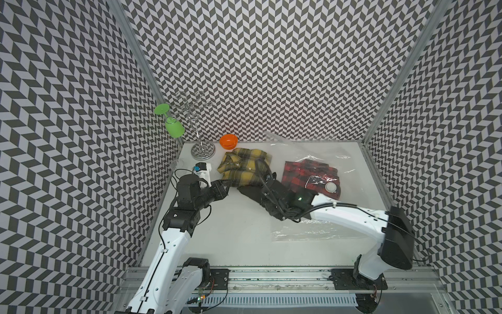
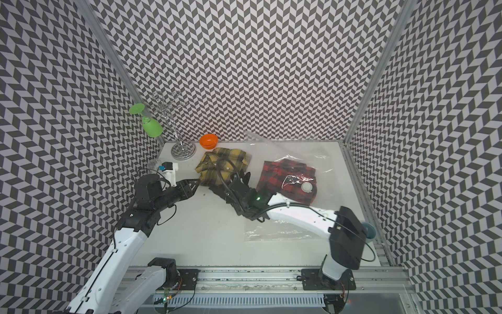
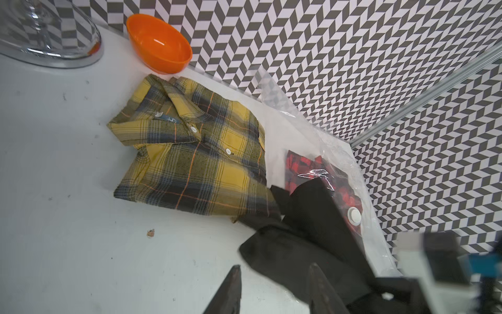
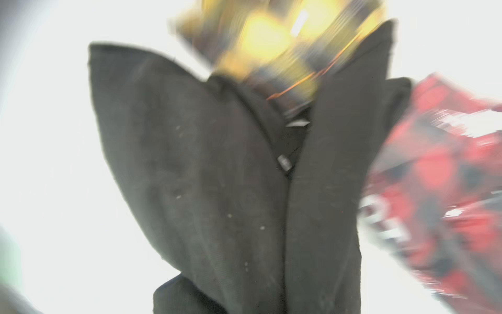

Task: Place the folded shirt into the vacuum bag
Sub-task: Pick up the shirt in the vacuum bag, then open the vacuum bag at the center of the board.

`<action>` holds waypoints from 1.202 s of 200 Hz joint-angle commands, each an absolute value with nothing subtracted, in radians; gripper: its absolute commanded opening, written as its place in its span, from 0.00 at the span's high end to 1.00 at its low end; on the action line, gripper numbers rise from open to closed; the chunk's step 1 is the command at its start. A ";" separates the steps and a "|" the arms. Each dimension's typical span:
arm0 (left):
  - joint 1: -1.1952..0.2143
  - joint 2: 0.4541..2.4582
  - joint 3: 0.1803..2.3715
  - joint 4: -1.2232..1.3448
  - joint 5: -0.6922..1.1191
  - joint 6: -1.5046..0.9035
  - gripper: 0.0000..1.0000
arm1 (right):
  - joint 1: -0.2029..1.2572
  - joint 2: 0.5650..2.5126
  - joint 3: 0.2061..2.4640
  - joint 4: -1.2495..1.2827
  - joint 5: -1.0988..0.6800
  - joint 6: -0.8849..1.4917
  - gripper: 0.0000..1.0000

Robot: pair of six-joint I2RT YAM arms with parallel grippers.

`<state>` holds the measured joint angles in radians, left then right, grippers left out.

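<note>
Two tools: left tool point(image 3: 274, 267) half open, empty; right tool point(image 1: 269, 180) raised, closed on black folded shirt point(image 1: 247, 192). Shirt off bench point(image 1: 231, 233), hanging from right tool. Likely soft, light, floppy: pinch folded edge, all layers.

The near-left stretch of the table point(image 1: 225, 233) lies open, while the stand point(image 1: 202, 151), orange bowl point(image 1: 228, 141), yellow shirt point(image 1: 243, 168) and vacuum bag point(image 1: 347, 163) crowd its far edge.

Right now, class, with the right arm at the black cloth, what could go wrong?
The black cloth hangs in the air near the yellow plaid shirt; lowering it there may drag or unfold that shirt. The vacuum bag already holds a red plaid shirt and lies flat, so the cloth may bunch at its edge instead of sliding in.
</note>
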<state>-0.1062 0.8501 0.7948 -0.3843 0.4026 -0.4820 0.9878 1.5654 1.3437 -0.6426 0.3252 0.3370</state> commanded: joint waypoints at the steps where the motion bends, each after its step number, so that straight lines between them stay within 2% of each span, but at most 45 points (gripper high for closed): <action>1: -0.179 0.862 0.857 -0.447 0.311 -0.400 0.56 | 0.905 1.424 1.355 -0.604 0.340 0.327 1.00; 16: -0.322 0.900 0.882 -0.452 0.206 -0.354 0.52 | 0.804 1.360 1.333 -0.603 0.270 0.333 1.00; 30: -0.501 0.951 0.887 -0.425 0.096 -0.341 0.44 | 0.714 1.317 1.320 -0.613 0.231 0.335 1.00; 60: -0.886 1.169 0.933 -0.336 -0.109 -0.284 0.29 | 0.582 1.270 1.313 -0.626 0.168 0.333 1.00; 101: -1.173 1.515 1.037 -0.222 -0.171 -0.129 0.19 | 0.420 1.236 1.311 -0.641 0.084 0.342 1.00; 121: -1.308 1.644 1.094 -0.184 -0.299 -0.002 0.13 | 0.365 1.215 1.302 -0.645 0.048 0.342 1.00; 159: -1.350 1.832 1.175 -0.169 -0.394 0.071 0.12 | 0.275 1.179 1.266 -0.643 -0.049 0.350 1.00; 240: -1.371 1.982 1.262 -0.155 -0.457 0.170 0.14 | 0.206 1.138 1.192 -0.621 -0.125 0.347 1.00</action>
